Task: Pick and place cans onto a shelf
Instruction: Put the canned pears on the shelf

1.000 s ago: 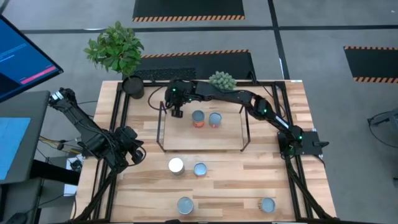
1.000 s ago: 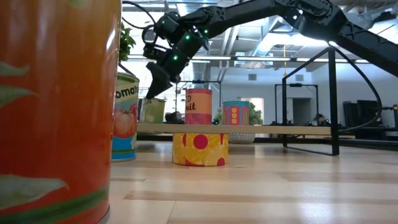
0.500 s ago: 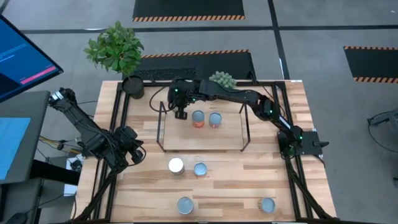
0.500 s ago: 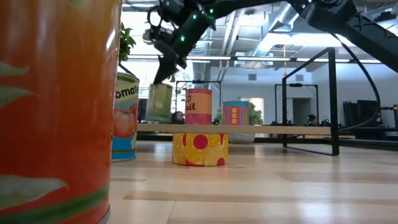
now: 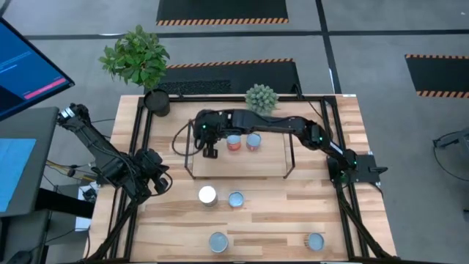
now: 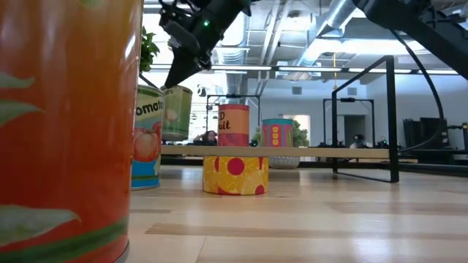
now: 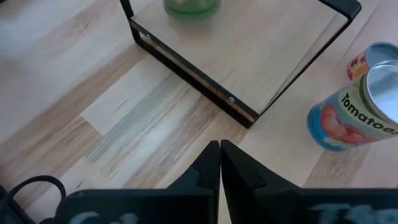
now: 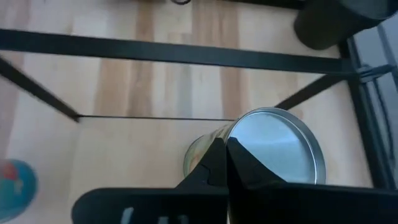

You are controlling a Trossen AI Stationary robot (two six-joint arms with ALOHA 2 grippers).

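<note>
- Since a second ago we see the right claw (image 5: 211, 152) has come away from the upper left part of the shelf (image 5: 238, 165) toward the middle of the frame, and in the low view it now sits higher, near the top edge.
- In the right wrist view our fingers (image 8: 225, 163) are pressed together with no gap, in front of a silver-topped can (image 8: 273, 154) that hangs tilted above the shelf board; they hold it by the rim.
- In the low view that greenish can (image 6: 176, 112) shows at the shelf's left end, just below the right claw (image 6: 181, 67).
- Two more cans (image 5: 234, 141) stand side by side on the upper middle of the shelf in the high view; in the low view they are the red one (image 6: 233, 125) and the teal one (image 6: 277, 133).
- Below the shelf in the high view, a white-topped can (image 5: 207, 195) and a blue-topped can (image 5: 235, 199) stand close together on the counter (image 5: 322, 209).
- Two further cans (image 5: 218, 242) sit near the bottom edge, one at centre and one (image 5: 315, 241) at lower right.
- The left claw (image 5: 155, 178) waits at the counter's left edge, mid-frame; in its wrist view the fingers (image 7: 208, 168) are closed together and empty, with a tomato can (image 7: 357, 115) at the right.
</note>
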